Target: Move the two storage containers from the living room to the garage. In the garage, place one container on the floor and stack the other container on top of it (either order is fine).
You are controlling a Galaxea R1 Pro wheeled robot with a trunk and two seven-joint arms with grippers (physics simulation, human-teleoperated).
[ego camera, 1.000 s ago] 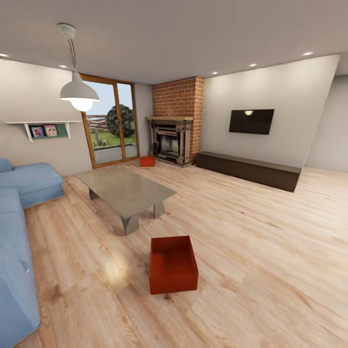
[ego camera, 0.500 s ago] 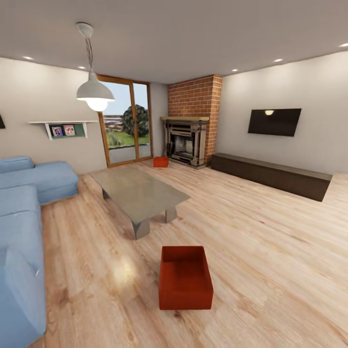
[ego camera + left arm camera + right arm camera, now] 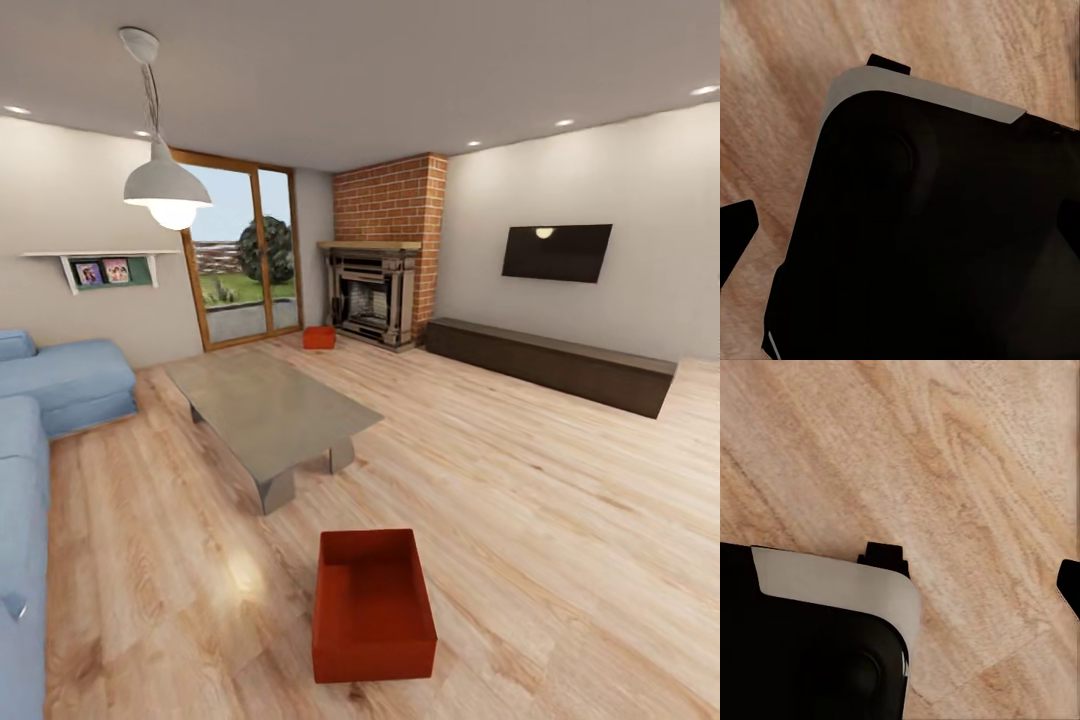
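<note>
While both wrist cameras look down past the robot's dark base at wood planks, only dark finger tips of the left gripper (image 3: 735,229) and right gripper (image 3: 1069,585) show, so whether either is apart or together cannot be told. Ahead on the living room floor (image 3: 560,500) sits the near container (image 3: 372,603), open side up, long axis pointing away toward the low table (image 3: 270,410). A far container (image 3: 319,337) rests by the fireplace (image 3: 372,295). Judged step: approach; next, drive closer and reach down.

Light wood-plank floor (image 3: 520,480), running wall to wall. Resting on it: grey low table (image 3: 270,410); near container (image 3: 372,603) just this side of the table, open top up; far container (image 3: 319,337) beyond the table, beside the fireplace (image 3: 372,295); blue sofa (image 3: 40,420) left of the table.
</note>
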